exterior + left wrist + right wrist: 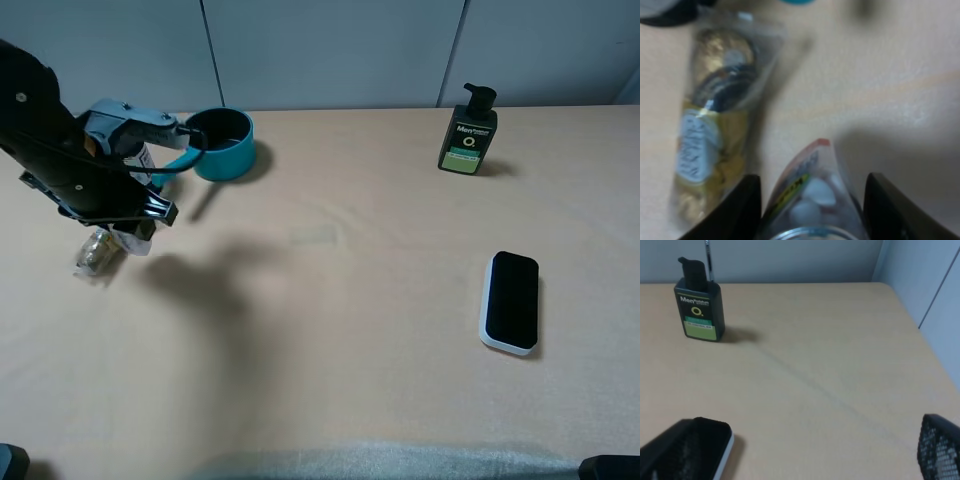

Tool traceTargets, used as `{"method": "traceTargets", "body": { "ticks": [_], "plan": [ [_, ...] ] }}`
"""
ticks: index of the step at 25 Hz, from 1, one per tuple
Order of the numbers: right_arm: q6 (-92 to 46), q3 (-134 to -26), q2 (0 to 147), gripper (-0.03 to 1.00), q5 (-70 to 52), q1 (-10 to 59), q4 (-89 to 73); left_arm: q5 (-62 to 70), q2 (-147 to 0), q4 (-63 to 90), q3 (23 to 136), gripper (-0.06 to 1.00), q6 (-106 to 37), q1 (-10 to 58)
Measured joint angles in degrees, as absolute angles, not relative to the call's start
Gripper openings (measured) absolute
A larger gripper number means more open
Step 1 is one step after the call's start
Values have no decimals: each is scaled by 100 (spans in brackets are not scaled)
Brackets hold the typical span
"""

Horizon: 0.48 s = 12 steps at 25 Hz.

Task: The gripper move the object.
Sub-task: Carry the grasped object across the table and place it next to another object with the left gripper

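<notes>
My left gripper (137, 228) is at the far left of the table, shut on a small clear bag of white candies with a red edge (807, 192). In the left wrist view the bag sits between the two black fingers (737, 210). A clear pack of gold-wrapped chocolates (92, 255) lies on the table just beside and below the gripper, and it also shows in the left wrist view (715, 120). My right gripper (610, 466) rests at the near right corner. Only one mesh finger (940, 450) shows clearly, far to the side, with nothing held.
A teal bowl (222, 143) stands behind the left arm. A dark pump bottle (468, 133) stands at the back right, also in the right wrist view (698, 302). A black and white eraser block (511, 301) lies on the right, also in the right wrist view (690, 447).
</notes>
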State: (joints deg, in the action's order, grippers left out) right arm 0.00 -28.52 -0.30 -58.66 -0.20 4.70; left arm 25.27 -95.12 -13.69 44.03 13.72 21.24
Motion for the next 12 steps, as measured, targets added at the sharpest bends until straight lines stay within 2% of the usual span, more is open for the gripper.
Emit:
{"method": "traceTargets", "body": {
  "ticks": [12],
  "plan": [
    [0,-2852,-30,66,-5866,-20,470,1855,-10094,-1369,4403,52,1372,2124]
  ]
}}
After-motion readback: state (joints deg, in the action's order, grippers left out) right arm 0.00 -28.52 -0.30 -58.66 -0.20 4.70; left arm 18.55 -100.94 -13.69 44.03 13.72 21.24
